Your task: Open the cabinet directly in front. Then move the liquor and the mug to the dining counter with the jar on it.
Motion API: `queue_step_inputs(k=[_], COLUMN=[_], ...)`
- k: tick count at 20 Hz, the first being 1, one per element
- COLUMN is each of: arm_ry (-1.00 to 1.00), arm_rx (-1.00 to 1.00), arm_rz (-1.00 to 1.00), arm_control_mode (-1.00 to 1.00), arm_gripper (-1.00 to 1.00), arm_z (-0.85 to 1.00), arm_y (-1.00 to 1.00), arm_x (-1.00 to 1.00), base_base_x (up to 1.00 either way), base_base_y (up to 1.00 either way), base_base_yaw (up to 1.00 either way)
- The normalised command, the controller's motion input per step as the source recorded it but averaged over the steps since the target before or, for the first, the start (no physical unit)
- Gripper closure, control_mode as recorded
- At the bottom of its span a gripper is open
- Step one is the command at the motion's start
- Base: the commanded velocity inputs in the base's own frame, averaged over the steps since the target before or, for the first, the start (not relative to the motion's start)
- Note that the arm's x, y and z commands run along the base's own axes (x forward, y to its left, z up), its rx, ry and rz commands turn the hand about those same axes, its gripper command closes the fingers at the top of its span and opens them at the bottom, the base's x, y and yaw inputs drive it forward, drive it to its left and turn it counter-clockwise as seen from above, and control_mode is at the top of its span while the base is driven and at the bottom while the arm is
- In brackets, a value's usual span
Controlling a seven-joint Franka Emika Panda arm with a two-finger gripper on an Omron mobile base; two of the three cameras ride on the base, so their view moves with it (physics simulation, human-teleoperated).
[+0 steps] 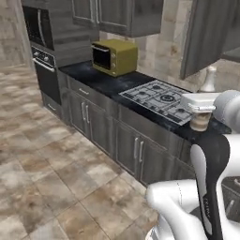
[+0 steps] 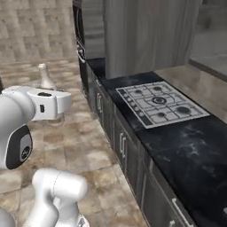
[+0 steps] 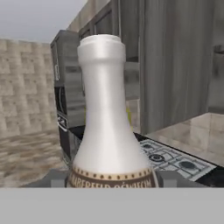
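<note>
The slim pale white bottle with a narrow neck and a brown band of letters low down, the liquor (image 3: 109, 113), stands very close in the hand view, upright, from 6 o'clock up to 12 o'clock. The gripper (image 3: 111, 181) has a dark finger tip on each side of the bottle's wide bottom part, so it is holding the liquor. In the left base view the bottle (image 1: 208, 78) pokes up at 3 o'clock above the white hand. Behind it, at 1 o'clock, the dark grey wood cabinet (image 1: 206, 33) has a door swung open. Under it lies the black stone counter (image 1: 101, 79) with a silver gas hob (image 1: 159, 98) and a yellow-green microwave oven (image 1: 115, 56) at 12 o'clock.
</note>
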Motion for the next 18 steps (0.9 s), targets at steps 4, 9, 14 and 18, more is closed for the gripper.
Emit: queue_step_inputs(k=[4,9,14,18], arm_ry=[0.0,0.0,0.0,0.0], arm_rx=[0.0,0.0,0.0,0.0], arm_rz=[0.0,0.0,0.0,0.0], arm_control_mode=[1.0,1.0,1.0,1.0], arm_gripper=[1.0,1.0,1.0,1.0], arm_z=[0.0,0.0,0.0,0.0], arm_y=[0.0,0.0,0.0,0.0], arm_x=[0.0,0.0,0.0,0.0], base_base_x=[0.0,0.0,-0.01,0.04], base_base_y=[0.03,0.26,0.21,0.05], base_base_yaw=[0.95,0.88,0.32,0.05])
